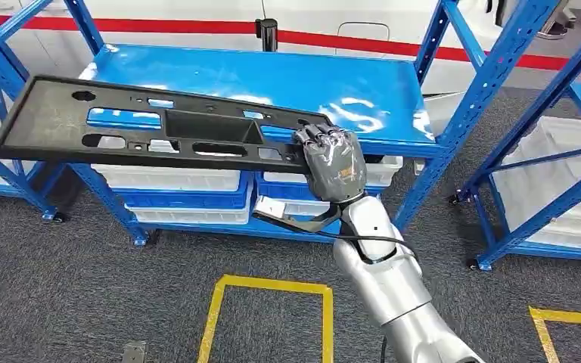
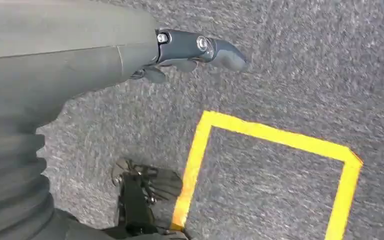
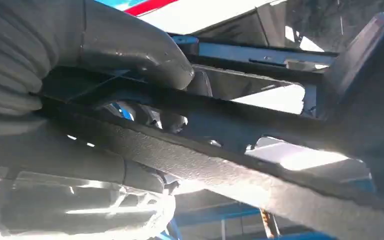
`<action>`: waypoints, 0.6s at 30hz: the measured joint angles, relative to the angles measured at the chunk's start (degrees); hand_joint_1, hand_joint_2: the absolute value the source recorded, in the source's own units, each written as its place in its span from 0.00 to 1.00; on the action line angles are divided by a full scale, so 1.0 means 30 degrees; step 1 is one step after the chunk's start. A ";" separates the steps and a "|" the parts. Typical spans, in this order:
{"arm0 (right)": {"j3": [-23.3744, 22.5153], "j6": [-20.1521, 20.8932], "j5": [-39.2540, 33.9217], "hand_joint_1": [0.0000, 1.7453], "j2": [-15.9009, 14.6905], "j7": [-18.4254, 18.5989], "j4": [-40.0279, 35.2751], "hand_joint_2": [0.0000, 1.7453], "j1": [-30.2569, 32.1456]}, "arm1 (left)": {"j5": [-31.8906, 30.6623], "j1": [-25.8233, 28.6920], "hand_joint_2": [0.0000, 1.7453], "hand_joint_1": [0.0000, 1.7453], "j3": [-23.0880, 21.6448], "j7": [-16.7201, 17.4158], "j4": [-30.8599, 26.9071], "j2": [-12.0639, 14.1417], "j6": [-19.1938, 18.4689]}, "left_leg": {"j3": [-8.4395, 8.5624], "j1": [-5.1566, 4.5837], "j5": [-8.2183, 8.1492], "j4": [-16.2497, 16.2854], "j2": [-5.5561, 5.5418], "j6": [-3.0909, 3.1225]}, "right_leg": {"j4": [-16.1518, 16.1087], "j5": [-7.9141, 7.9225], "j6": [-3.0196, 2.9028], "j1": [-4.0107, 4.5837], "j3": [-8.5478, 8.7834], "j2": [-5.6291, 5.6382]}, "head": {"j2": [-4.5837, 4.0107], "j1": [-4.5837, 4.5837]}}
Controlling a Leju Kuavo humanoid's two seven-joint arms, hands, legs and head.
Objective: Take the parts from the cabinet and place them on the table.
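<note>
At centre frame, the robot's right hand (image 1: 333,162) clamps its fingers over the end of a long black panel (image 1: 151,125) above the blue shelf (image 1: 363,83).

The place looked like a warehouse or factory storeroom. A blue steel shelving rack (image 1: 454,113) with perforated uprights and a glossy blue shelf (image 1: 257,83) stood on grey industrial carpet (image 1: 68,287). Translucent white storage bins (image 1: 166,180) and blue trays (image 1: 189,200) sat on the rack's lower levels. Yellow tape rectangles (image 1: 272,287) marked bays on the floor in front of the rack. Behind the rack ran a white wall with a red stripe (image 1: 348,39).
</note>
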 joint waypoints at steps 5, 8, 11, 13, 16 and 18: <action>-0.0052 0.0000 0.0007 0.98 -0.0204 0.0008 -0.0029 1.00 0.0138 | -0.0065 -0.0004 1.00 0.00 0.0000 0.0000 0.0000 0.0007 -0.0015 | -0.1554 -0.0135 0.1196 0.0019 0.0017 0.0229 | 0.6085 -0.3177 -0.0100 -0.0011 -0.1487 0.0006 | 0.0000 0.0059; -0.0117 0.0000 0.0015 0.98 -0.0248 0.0059 -0.0058 1.00 0.0140 | -0.0066 -0.0003 1.00 0.00 0.0000 0.0000 0.0000 0.0000 -0.0015 | -0.2325 -0.0286 0.1896 -0.0003 -0.0014 0.0149 | 0.2673 -0.2016 -0.0068 0.0339 0.1523 0.0014 | 0.0000 0.0117; -0.0139 -0.0015 0.0022 0.98 -0.0189 0.0073 -0.0284 1.00 0.0098 | -0.0080 -0.0009 1.00 0.00 0.0007 0.0000 0.0007 -0.0175 -0.0022 | -0.2514 -0.0169 0.2499 -0.0170 0.0081 -0.0178 | -0.0892 -0.2699 -0.0706 0.0670 0.3976 -0.0186 | 0.0000 0.0022; -0.0168 -0.0015 0.0022 0.98 -0.0211 0.0117 -0.0299 1.00 0.0058 | -0.0116 -0.0010 1.00 0.00 0.0007 0.0007 0.0015 -0.0198 -0.0038 | -0.2439 -0.0049 0.3000 -0.0617 0.0098 -0.0448 | -0.1162 -0.2346 -0.0959 0.0731 0.3641 -0.0141 | 0.0000 0.0147; -0.0168 -0.0022 0.0022 0.98 -0.0102 0.0117 -0.0306 1.00 0.0035 | -0.0109 0.0024 1.00 0.00 0.0007 0.0007 0.0015 -0.0132 -0.0022 | -0.2845 -0.0048 0.1313 0.0180 -0.0025 -0.0690 | -0.1869 -0.1180 -0.1375 -0.0034 0.3608 -0.0232 | 0.0000 0.0103; -0.0161 -0.0051 -0.0044 0.98 -0.0095 0.0110 -0.0299 1.00 0.0109 | -0.0014 0.0049 1.00 0.00 0.0029 0.0029 0.0015 -0.0066 -0.0037 | -0.3320 0.0113 -0.0794 0.3002 -0.0058 -0.1018 | -0.1802 -0.0834 -0.1278 -0.0030 0.3179 -0.0281 | 0.0000 0.0023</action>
